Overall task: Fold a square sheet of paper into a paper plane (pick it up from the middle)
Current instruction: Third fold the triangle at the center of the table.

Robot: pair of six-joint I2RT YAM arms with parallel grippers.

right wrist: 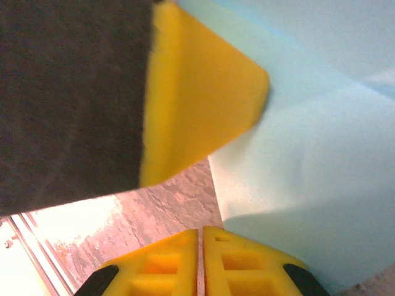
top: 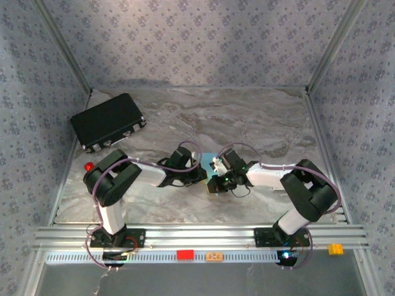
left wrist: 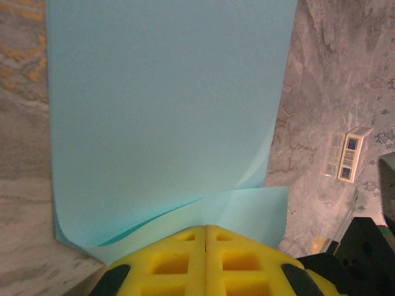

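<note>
From the overhead camera I have both arms reaching inward to the middle of the marbled table point(top: 259, 117), wrists nearly meeting, with the square sheet of paper point(top: 206, 159) showing as a small cyan patch between them. On my left wrist feed the left gripper point(left wrist: 205, 237) has its yellow jaws pressed together with no gap at the seam. The sheet's lower flap runs straight in under the tips, so I read it as pinched on the paper's edge. Ahead of those jaws the paper is doubled over: a broad upper layer rises and bulges, curling round at the left into the thinner flap lying below it. The right gripper point(right wrist: 200, 243) is slightly open, the two yellow halves parted by a narrow gap, and I see nothing between them (the paper lies just beside them to the right, not in the gap). In that same feed one of the left arm's yellow fingers point(right wrist: 197, 92) comes in from the upper left and touches the paper with its rounded corner. A black case point(top: 108, 122) sits well apart at the far left of the table, and a small red object point(top: 89, 166) lies near the left arm's elbow.
</note>
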